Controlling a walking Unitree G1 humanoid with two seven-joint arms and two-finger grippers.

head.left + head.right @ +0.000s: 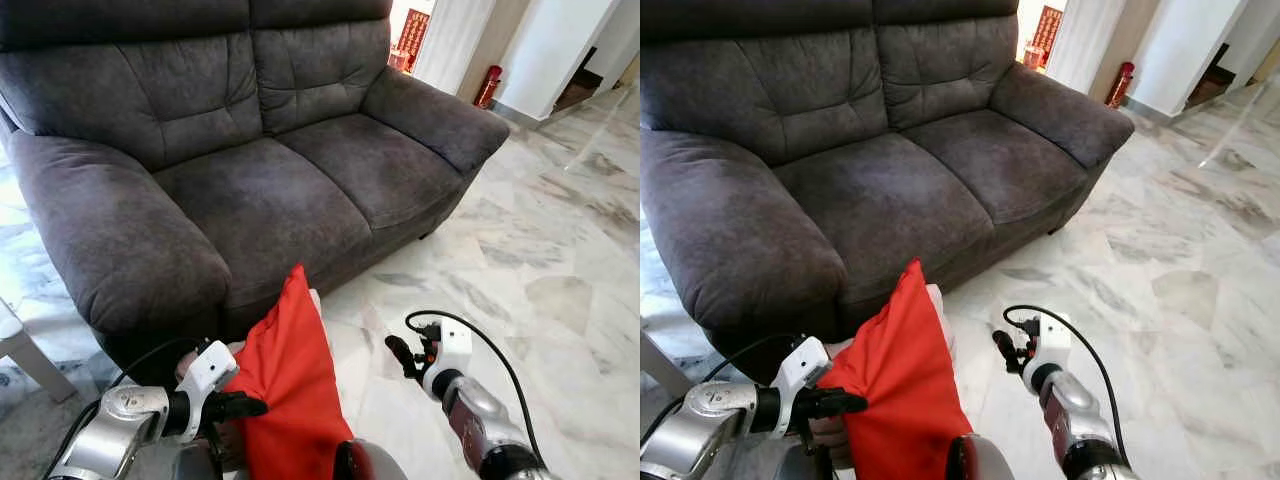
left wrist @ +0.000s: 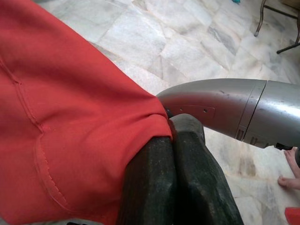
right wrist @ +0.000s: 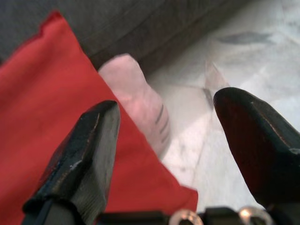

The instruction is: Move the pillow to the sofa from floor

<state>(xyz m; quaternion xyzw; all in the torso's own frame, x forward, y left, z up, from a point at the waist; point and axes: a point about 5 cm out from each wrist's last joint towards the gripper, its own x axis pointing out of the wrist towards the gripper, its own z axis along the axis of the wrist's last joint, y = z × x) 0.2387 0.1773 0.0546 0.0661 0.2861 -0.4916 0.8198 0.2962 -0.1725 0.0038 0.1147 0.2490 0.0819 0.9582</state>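
Grey sofa (image 1: 260,190) seat bare; red pillow (image 1: 290,390) pinched in left gripper (image 1: 245,407), lifted low in front. Right gripper (image 3: 164,154) open nearby. Placing left.

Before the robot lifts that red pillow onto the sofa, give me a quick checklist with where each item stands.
1. Left gripper shut on red pillow: ok.
2. Right gripper holding the pillow too: not ok, open, beside it.
3. Grey sofa seat free to take it: ok.
4. Pillow fully off the marble floor: cannot tell, its lower edge is hidden.
5. Pink soft item behind the pillow free of the grip: cannot tell.
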